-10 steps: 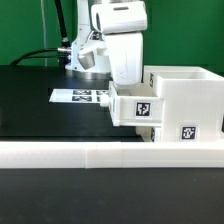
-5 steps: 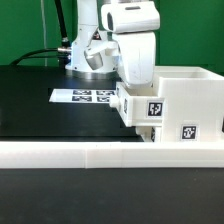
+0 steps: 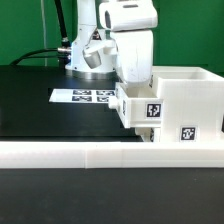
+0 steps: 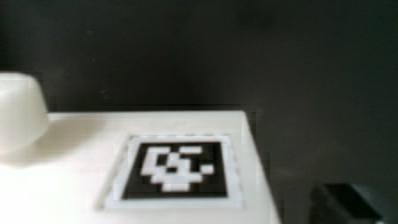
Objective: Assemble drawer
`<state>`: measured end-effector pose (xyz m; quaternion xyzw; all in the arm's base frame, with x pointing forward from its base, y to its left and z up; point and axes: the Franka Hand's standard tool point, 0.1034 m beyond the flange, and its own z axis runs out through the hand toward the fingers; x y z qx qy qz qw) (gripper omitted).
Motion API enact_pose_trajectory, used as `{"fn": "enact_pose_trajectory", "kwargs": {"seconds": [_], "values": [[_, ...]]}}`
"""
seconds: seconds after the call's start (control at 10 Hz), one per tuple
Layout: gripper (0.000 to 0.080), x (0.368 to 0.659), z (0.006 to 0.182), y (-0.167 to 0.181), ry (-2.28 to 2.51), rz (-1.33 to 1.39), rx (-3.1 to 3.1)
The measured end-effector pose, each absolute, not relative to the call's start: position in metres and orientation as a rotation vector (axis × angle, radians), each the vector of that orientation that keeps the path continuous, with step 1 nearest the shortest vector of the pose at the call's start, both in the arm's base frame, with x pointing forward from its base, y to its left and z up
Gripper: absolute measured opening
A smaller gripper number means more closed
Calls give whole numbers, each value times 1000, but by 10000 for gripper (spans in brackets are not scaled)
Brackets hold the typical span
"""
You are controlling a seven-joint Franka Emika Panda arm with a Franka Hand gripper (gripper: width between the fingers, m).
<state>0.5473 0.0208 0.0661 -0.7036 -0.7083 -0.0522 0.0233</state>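
White tagged tray (image 3: 138,108) partway in the hollow white housing (image 3: 186,100); fingers' grip indiscernible.

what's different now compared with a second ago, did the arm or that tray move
The gripper moved toward the exterior view's right over the first half second, then held. The small tray slid with it, further into the housing. Whether the fingers grip it is hidden. The marker board and border wall stayed put.

No readable text; only coded tags on tray (image 3: 137,108), housing (image 3: 190,100).
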Motion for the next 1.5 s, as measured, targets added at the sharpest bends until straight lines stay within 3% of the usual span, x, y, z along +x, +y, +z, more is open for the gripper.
{"fn": "enact_pose_trajectory", "kwargs": {"seconds": [0.1, 0.2, 0.5, 0.8, 1.2, 1.5], "values": [[585, 548, 73, 20, -2194, -153, -2182], [637, 549, 83, 18, -2200, -141, -2187], [647, 554, 107, 3, -2219, -112, -2195], [649, 559, 109, -28, -2231, -101, -2181], [649, 559, 98, -35, -2230, -140, -2118], [649, 589, 89, -48, -2145, -269, -2072]]}}
